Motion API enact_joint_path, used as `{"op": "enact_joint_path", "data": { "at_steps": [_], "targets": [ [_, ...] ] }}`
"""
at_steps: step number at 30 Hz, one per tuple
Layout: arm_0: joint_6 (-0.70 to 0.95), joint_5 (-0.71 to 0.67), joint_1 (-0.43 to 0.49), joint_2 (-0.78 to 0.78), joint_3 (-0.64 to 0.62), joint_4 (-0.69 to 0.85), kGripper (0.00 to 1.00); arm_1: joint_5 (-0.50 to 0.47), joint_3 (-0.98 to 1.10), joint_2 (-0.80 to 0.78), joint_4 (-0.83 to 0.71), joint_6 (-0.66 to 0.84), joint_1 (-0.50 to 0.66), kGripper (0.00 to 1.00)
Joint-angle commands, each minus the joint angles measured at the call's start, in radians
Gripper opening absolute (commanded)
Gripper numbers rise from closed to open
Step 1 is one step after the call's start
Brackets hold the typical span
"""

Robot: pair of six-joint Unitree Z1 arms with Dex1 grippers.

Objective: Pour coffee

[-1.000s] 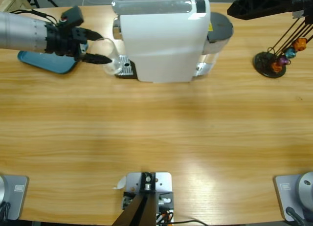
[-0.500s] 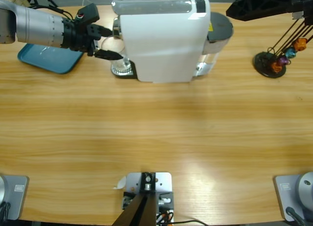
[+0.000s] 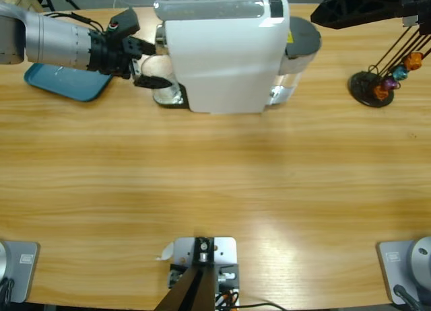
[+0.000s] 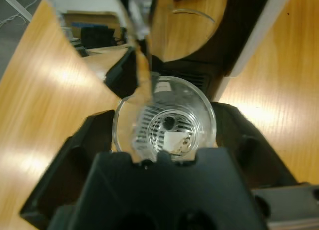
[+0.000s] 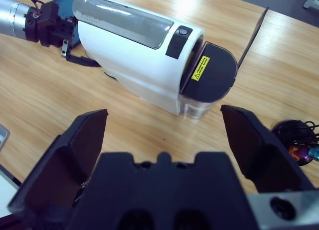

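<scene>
- Two arms work at the long wooden counter (image 3: 215, 183), and a big white coffee machine (image 3: 225, 55) stands near its far edge.
- The left arm comes in from the left side in the high view, and its left claw (image 3: 153, 63) reaches to the front end of the coffee machine.
- The left claw has one jaw on each side of a clear glass (image 4: 164, 121), and the jaws are opening, so the claw is letting go of the glass.
- In the left wrist view, the glass stands upright on the machine's dark drip tray (image 4: 192, 78), under the front of the machine.
- No coffee can be made out in the glass from these views; only the grid under it shows through the bottom.
- A blue tray (image 3: 64, 82) lies on the counter just behind the left arm, near the left edge.
- The right claw (image 5: 164, 135) hangs high over the counter and looks down on the coffee machine from the other side.
- Its two black jaws are wide apart, with nothing between them.
- A dark water tank (image 5: 209, 70) with a yellow sticker sits at the back end of the machine.
- A black stand with small shiny capsules (image 3: 394, 75) is on the counter, well apart from the machine, near the right edge.
</scene>
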Motion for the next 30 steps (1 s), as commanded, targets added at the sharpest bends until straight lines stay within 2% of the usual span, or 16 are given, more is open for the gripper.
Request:
{"op": "enact_joint_path", "data": {
  "at_steps": [1, 7, 11, 14, 17, 22, 27, 28, 29, 30],
  "targets": [
    [-0.064, -0.093, 0.058, -0.042, 0.044, -0.024, 1.000, 0.019, 0.023, 0.014, 0.008, -0.011, -0.011, 1.000],
    [-0.099, -0.067, 0.122, -0.197, 0.104, -0.023, 1.000, 0.022, 0.021, 0.011, 0.006, -0.005, -0.011, 1.000],
    [-0.122, 0.107, 0.113, -0.339, 0.197, 0.024, 1.000, 0.030, -0.020, 0.021, 0.021, 0.010, -0.037, 1.000],
    [-0.258, 0.237, 0.076, -0.453, 0.198, 0.151, 1.000, 0.079, -0.090, 0.035, 0.062, 0.015, -0.124, 1.000],
    [-0.409, 0.294, 0.012, -0.525, 0.207, 0.244, 1.000, 0.080, -0.108, 0.048, 0.066, 0.012, -0.145, 1.000],
    [-0.684, 0.303, -0.001, -0.570, 0.259, 0.261, 1.000, 0.128, -0.101, 0.103, 0.070, 0.011, -0.145, 1.000],
    [-0.686, 0.311, -0.031, -0.673, 0.283, 0.275, 1.000, 0.200, -0.158, 0.144, 0.116, -0.013, -0.216, 1.000],
    [-0.681, 0.312, -0.050, -0.694, 0.297, 0.282, 1.000, 0.233, -0.185, 0.162, 0.137, -0.030, -0.239, 0.923],
    [-0.673, 0.312, -0.067, -0.713, 0.313, 0.293, 1.000, 0.267, -0.224, 0.183, 0.163, -0.057, -0.256, 0.684],
    [-0.668, 0.313, -0.087, -0.726, 0.326, 0.305, 1.000, 0.277, -0.279, 0.207, 0.198, -0.084, -0.266, 0.242]
  ]
}}
